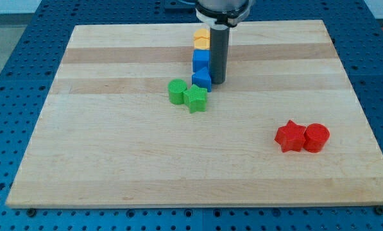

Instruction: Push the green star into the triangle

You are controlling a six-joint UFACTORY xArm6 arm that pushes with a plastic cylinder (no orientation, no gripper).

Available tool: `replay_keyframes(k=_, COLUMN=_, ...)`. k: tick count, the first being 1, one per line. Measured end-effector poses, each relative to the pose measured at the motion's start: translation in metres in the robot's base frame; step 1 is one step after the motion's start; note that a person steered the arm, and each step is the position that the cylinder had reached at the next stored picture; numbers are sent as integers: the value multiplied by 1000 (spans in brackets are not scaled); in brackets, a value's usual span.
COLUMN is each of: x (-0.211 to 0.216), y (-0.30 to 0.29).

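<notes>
My tip has no jaws, only a dark rod, and it stands just right of the blue plastic triangle block, near the pale wooden counter's top edge. The green plastic star block lies just below that triangle, its corner about touching it, beside a green plastic cylinder block. A blue cube sits above the triangle.

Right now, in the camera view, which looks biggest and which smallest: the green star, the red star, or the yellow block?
1. red star, though it lies nearer the view's bottom, so nearness may help.
2. green star, a little smaller.
3. yellow block, smallest; my tip and its rod hide part of it.
</notes>
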State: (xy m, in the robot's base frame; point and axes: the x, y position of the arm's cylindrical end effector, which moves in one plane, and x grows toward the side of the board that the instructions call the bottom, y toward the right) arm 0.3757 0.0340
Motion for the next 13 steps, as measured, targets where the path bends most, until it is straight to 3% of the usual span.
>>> replay_keyframes(k=2, x=24, y=19)
replay_keyframes(k=5, x=102, y=-4)
replay_keyframes(k=7, x=100, y=-52)
replay_keyframes(k=10, x=70, y=-53)
replay_keyframes(k=13, x=68, y=-29)
